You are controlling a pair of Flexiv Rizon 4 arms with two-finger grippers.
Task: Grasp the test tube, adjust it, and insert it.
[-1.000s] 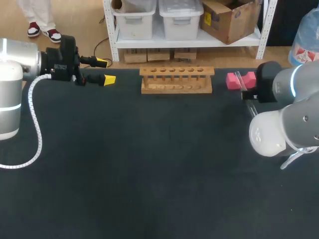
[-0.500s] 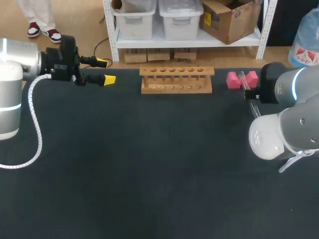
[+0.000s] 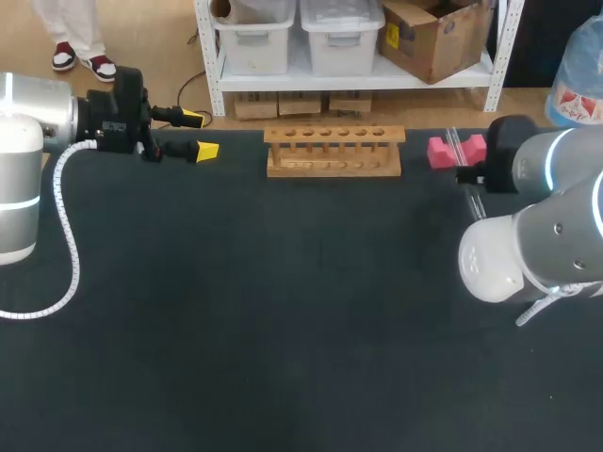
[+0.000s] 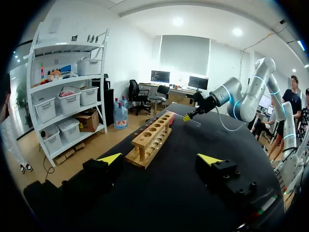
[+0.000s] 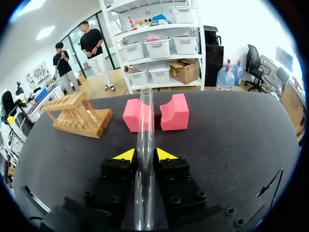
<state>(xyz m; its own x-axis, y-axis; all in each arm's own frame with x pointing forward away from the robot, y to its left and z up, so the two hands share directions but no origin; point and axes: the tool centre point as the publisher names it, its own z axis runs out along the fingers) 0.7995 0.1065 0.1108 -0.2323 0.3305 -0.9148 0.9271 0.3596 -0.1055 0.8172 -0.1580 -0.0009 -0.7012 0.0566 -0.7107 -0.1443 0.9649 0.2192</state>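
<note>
The right pincer (image 5: 145, 155) is clamped on the test tube (image 5: 146, 116), whose long axis runs out along its fingers toward the pink foam block (image 5: 175, 112). The wooden rack (image 5: 77, 116) stands well apart, off to one side on the counter (image 5: 231, 135). The left pincer (image 4: 160, 159) gapes wide, empty.

The test tube (image 5: 144, 135) is clear and glossy, the rack (image 3: 334, 151) bare wood, the table (image 3: 283, 311) matt black.
</note>
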